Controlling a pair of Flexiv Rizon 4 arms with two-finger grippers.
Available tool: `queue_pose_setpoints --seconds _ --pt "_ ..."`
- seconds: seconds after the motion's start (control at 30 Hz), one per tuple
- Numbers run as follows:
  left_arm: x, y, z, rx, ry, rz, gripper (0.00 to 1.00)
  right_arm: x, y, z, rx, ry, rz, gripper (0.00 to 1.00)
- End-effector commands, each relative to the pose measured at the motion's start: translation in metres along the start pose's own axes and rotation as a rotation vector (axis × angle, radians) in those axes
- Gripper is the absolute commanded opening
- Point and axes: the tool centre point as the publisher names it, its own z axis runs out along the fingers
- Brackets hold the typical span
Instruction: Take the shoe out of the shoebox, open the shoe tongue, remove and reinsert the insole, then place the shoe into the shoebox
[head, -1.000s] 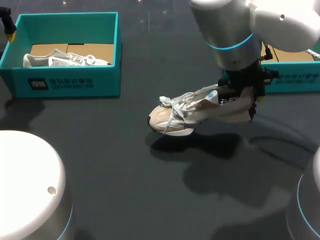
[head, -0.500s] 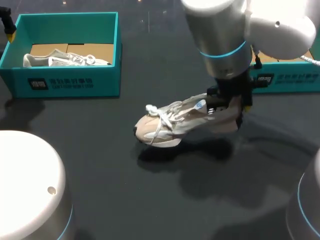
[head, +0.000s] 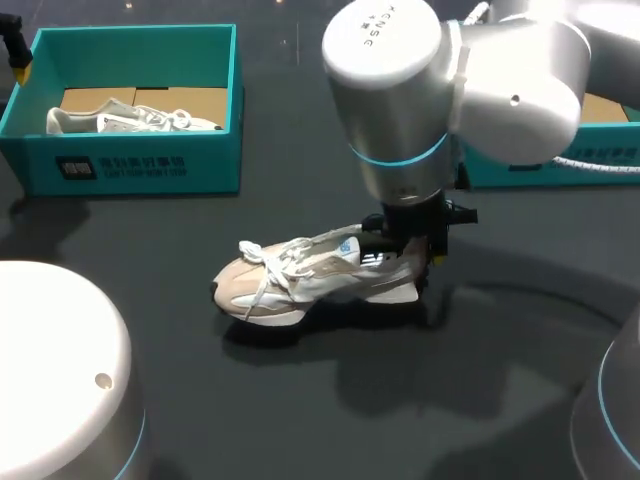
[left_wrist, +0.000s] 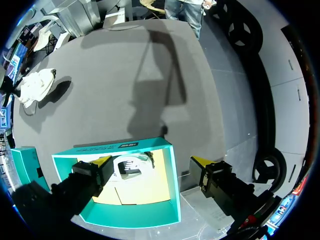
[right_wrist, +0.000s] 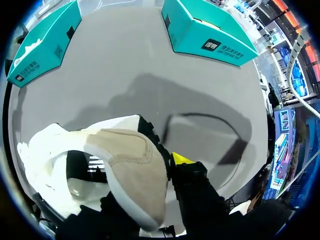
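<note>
A beige and white shoe (head: 300, 275) is held in the air, toe to the left, above the table's middle. My right gripper (head: 408, 250) is shut on its heel. In the right wrist view the beige heel (right_wrist: 131, 165) fills the space by the one yellow fingertip (right_wrist: 181, 158) that shows; the other finger is hidden. My left gripper (left_wrist: 151, 162) stands open above the left teal shoebox (left_wrist: 170, 200), in which a white shoe (left_wrist: 131, 166) lies. In the head view this shoebox (head: 130, 165) sits at the back left, with the left gripper (head: 18, 60) at its left corner.
A second teal shoebox (head: 560, 160) stands at the back right, mostly hidden behind my right arm; the right wrist view shows this second shoebox (right_wrist: 207, 32) ahead of the gripper. The white bases of my arms fill the front corners.
My right arm has carried the shoe leftward and toward the front of the table, lowering it. The left arm has not moved.
</note>
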Motion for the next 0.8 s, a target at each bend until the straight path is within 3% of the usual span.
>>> queue_pose_setpoints --seconds 0.03,0.33,0.8 --pt "0.0 0.0 0.0 -0.001 0.001 0.002 1.0 0.002 -0.01 0.013 0.003 0.012 -0.004 0.0" --pt "0.0 0.0 0.0 -0.001 0.001 0.002 1.0 0.015 -0.025 0.032 0.022 0.001 -0.042 0.0" --pt "0.0 0.0 0.0 -0.001 0.001 0.002 1.0 0.024 -0.021 0.061 0.049 0.027 -0.066 0.0"
